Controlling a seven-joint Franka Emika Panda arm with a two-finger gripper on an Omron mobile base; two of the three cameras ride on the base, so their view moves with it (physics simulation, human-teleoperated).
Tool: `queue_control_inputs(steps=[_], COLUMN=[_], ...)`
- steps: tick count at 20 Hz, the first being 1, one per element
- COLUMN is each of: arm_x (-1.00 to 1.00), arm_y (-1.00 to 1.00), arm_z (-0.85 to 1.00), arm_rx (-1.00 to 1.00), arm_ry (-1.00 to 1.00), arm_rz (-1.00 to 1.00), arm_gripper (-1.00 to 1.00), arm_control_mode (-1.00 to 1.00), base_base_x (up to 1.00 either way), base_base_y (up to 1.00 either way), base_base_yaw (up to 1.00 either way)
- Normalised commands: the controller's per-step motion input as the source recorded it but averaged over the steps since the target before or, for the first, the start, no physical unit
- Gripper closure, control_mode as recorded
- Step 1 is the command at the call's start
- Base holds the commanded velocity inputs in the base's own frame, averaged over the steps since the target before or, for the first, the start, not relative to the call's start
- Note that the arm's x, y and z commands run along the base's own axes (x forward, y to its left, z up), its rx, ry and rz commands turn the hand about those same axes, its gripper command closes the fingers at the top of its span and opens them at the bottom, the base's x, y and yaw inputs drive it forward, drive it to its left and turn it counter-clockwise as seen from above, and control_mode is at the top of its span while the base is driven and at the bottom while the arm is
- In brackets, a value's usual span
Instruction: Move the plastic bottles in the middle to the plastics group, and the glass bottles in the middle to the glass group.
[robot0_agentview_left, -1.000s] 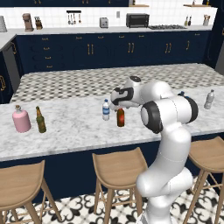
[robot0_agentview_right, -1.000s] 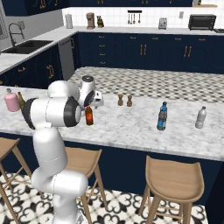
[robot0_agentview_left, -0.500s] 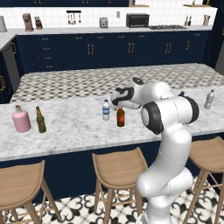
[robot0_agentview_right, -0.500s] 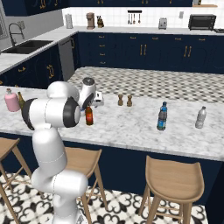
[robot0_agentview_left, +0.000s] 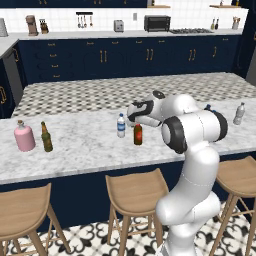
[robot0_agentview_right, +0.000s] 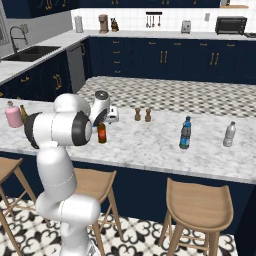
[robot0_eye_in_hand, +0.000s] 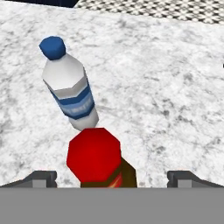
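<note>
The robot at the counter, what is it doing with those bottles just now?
The white arm reaches over the marble counter, and its open gripper hangs just above the red cap of the dark brown glass bottle. Nothing is gripped yet. A clear water bottle with a blue cap stands right beside it. The pink flask and the olive-green bottle wait at the counter's left end. The blue bottle and the clear grey bottle stand toward the right end.

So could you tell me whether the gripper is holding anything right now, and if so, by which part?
Nothing is held. The gripper is open above the brown glass bottle, one fingertip on either side of its red cap without touching.
</note>
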Motion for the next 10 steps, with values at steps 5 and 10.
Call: queue_control_inputs(steps=[5,10], arm_x=[0.03,0.01], arm_y=[0.0,0.0], arm_z=[0.0,0.0], arm_rx=[0.0,0.0], arm_ry=[0.0,0.0], arm_rz=[0.0,0.0], arm_gripper=[-1.0,-1.0], arm_control_mode=[-1.0,-1.0], base_base_x=[0.0,0.0], base_base_y=[0.0,0.0], base_base_yaw=[0.0,0.0])
